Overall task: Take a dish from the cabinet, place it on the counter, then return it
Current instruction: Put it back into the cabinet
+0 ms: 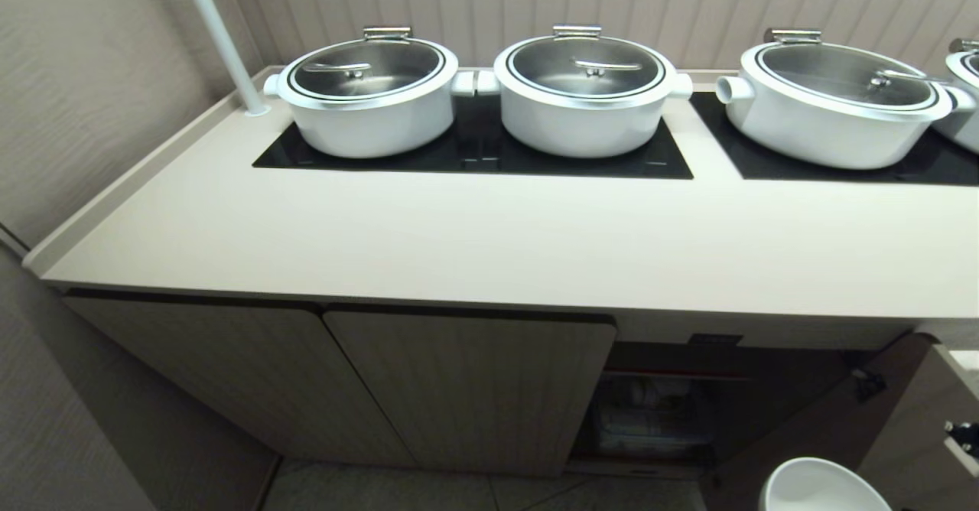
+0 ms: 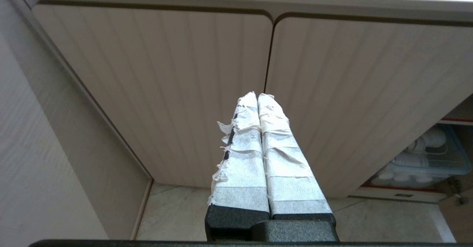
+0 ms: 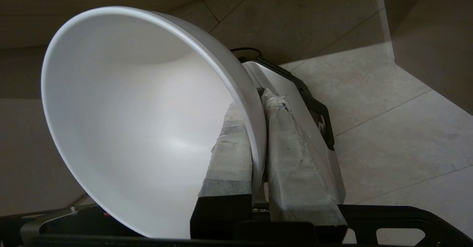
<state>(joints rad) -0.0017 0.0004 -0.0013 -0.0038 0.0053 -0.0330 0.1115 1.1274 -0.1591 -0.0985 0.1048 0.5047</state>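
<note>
The dish [image 1: 822,488], a plain white bowl, shows at the lower right of the head view, low in front of the cabinet [image 1: 466,388] and well below the counter [image 1: 489,243]. In the right wrist view my right gripper [image 3: 253,102] is shut on the dish [image 3: 140,121]: one taped finger lies inside the wall and the other outside, pinching the rim. The cabinet's right compartment [image 1: 665,411] stands open beneath a small black label [image 1: 715,339]. My left gripper [image 2: 257,95] is shut and empty, parked facing the closed ribbed doors [image 2: 166,91].
Large white glass-lidded pots [image 1: 372,94] [image 1: 585,86] [image 1: 841,102] stand on black glass panels [image 1: 474,151] at the back of the counter. A white pole [image 1: 222,37] rises at the back left. The open cabinet door [image 1: 811,419] juts out on the right. A clear bin [image 2: 425,158] sits inside.
</note>
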